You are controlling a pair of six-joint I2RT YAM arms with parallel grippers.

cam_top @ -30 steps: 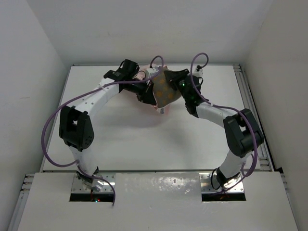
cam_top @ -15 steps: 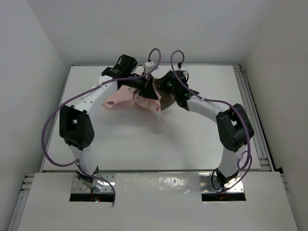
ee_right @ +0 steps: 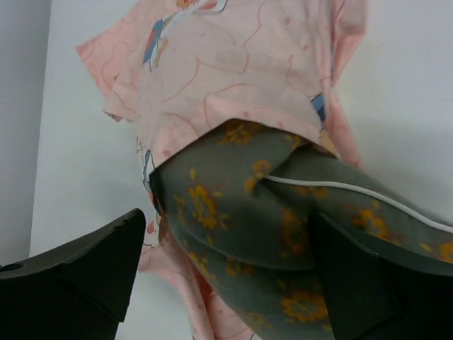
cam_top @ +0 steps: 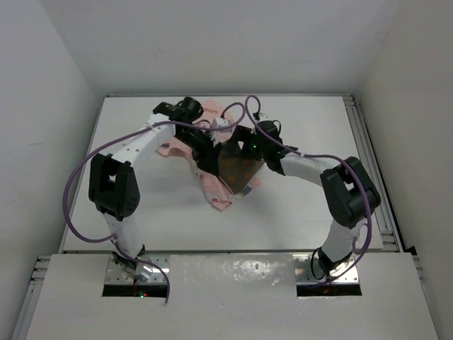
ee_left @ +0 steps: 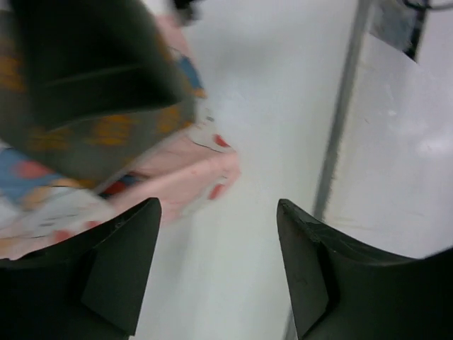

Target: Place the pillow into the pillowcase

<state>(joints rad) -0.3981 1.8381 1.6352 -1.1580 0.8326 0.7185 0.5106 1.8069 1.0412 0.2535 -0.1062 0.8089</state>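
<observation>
The pillow [cam_top: 238,170], dark brown with orange flowers, lies crumpled at mid-table, partly wrapped by the pink bunny-print pillowcase [cam_top: 215,195]. My left gripper [cam_top: 207,154] is at the bundle's left edge. In the left wrist view it [ee_left: 218,205] is open over bare table, with the blurred pillow [ee_left: 92,134] and pillowcase [ee_left: 185,177] to its upper left. My right gripper [cam_top: 244,147] is at the bundle's far right. In its wrist view it [ee_right: 228,214] is wide open just above the pillow [ee_right: 233,205], whose far end goes under the pillowcase [ee_right: 226,64].
The white table [cam_top: 318,212] is enclosed by white walls on three sides. A metal rail [cam_top: 362,142] runs along its right edge and the table's near edge shows in the left wrist view as a grey strip [ee_left: 341,120]. Purple cables loop off both arms.
Both grippers have opened and let go of the bundle. Pillow and pillowcase have moved from the far middle toward the near side, and both wrists have come nearer with them.
</observation>
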